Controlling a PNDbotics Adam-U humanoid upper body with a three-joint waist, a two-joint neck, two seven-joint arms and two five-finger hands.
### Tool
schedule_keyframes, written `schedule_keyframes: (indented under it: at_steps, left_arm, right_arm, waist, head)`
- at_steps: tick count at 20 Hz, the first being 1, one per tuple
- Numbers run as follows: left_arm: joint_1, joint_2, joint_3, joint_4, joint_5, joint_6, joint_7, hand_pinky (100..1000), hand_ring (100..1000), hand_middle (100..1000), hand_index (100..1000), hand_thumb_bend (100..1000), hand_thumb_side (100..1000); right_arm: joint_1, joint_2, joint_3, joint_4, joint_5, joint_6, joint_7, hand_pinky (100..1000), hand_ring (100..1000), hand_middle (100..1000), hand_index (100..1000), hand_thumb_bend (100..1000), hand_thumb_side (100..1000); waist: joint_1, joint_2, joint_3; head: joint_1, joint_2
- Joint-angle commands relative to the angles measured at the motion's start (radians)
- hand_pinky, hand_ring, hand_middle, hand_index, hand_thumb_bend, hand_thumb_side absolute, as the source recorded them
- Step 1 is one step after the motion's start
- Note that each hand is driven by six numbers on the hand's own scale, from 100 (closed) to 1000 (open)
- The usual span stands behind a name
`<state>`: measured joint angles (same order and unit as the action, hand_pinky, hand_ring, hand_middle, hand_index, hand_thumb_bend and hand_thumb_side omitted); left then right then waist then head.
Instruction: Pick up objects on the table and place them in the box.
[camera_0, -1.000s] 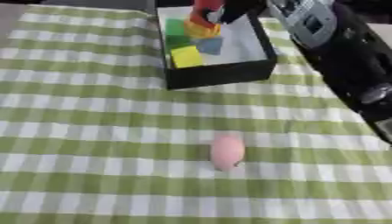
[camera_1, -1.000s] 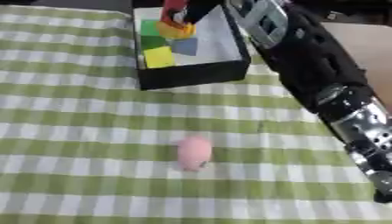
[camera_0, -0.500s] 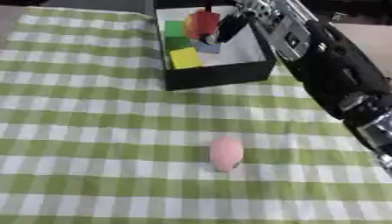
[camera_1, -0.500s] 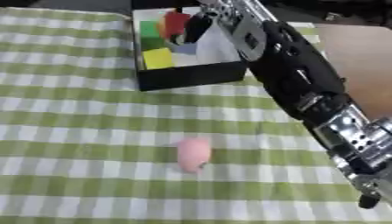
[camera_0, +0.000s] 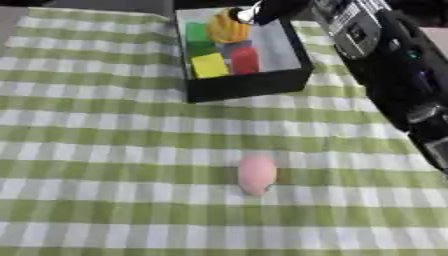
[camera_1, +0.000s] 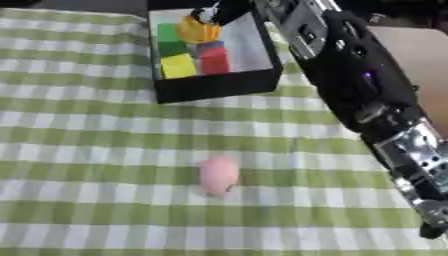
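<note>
Left eye view: right arm (camera_0: 385, 65) is coming in from the right side & reaching up across the table to the box (camera_0: 245, 87), black outside, pale inside, sitting at top centre on a green/white check cloth (camera_0: 96, 150). Right hand (camera_0: 267, 9) is hanging over the box's far edge, by the top of the frame; only a dark blurred bit is showing, so can't tell if fingers are straight or curled, or if they're touching anything.

Inside the box: orange piece (camera_0: 227, 30) is lying at the far end just under the hand, green block (camera_0: 198, 33) beside it on the left, its near side darker green, yellow block (camera_0: 209, 65) at near left corner, red piece (camera_0: 245, 60) just right of the yellow. Right part of the box floor is showing bare.

Pink egg-ish thing (camera_0: 257, 173) is lying on the cloth well apart from the box, toward the near side, a bit right of centre, nothing touching it.

Right eye view is showing more of the arm: black shell w/ silver joints near the lower right corner (camera_1: 420, 160). Left hand isn't showing in either view.
</note>
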<state>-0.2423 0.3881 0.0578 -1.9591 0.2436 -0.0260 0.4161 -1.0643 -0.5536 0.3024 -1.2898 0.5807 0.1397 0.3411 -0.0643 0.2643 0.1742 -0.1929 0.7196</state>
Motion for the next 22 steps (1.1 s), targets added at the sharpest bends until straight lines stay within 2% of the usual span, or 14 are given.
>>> schedule_keyframes:
  at_steps: [1, 4, 6, 11, 16, 22]
  left_arm:
    - [-0.002, 0.022, 0.006, -0.009, 0.000, -0.001, 0.002, 836, 803, 793, 806, 122, 690]
    - [0.002, 0.022, 0.007, -0.009, -0.001, -0.001, 0.002, 836, 803, 793, 806, 121, 689]
    - [0.006, 0.025, 0.010, -0.009, -0.002, -0.002, 0.005, 836, 803, 793, 806, 121, 690]
    - [0.011, 0.028, 0.013, -0.008, -0.005, -0.001, 0.009, 836, 804, 793, 806, 120, 690]
    - [0.013, 0.028, 0.014, -0.007, -0.005, 0.002, 0.010, 836, 804, 794, 805, 119, 693]
    - [0.015, 0.025, 0.015, -0.003, -0.003, 0.004, 0.014, 836, 805, 794, 806, 118, 694]
  right_arm:
    - [-0.003, -0.059, -0.027, -0.089, -0.051, 0.031, 0.003, 900, 909, 851, 891, 402, 302]
    - [0.027, -0.105, -0.034, -0.165, -0.102, 0.048, -0.010, 884, 884, 820, 876, 392, 261]
    - [0.059, -0.150, -0.027, -0.219, -0.135, 0.031, -0.022, 869, 859, 797, 863, 381, 241]
    - [0.166, -0.279, 0.001, -0.352, -0.217, -0.044, -0.046, 850, 825, 765, 839, 371, 229]
    - [0.301, -0.395, 0.001, -0.489, -0.302, -0.129, -0.065, 831, 789, 732, 810, 369, 226]
    - [0.449, -0.458, 0.005, -0.657, -0.405, -0.215, -0.029, 816, 762, 704, 792, 344, 212]
  waist:
    - [0.004, -0.042, -0.004]
    - [0.006, -0.044, -0.010]
    - [0.005, -0.045, -0.017]
    - [0.003, -0.045, -0.033]
    - [0.006, -0.040, -0.045]
    - [0.013, -0.036, -0.054]
  head:
    - [0.006, 0.000]
    - [0.013, 0.004]
    - [0.019, 0.006]
    - [0.028, 0.006]
    - [0.030, 0.003]
    - [0.031, 0.024]
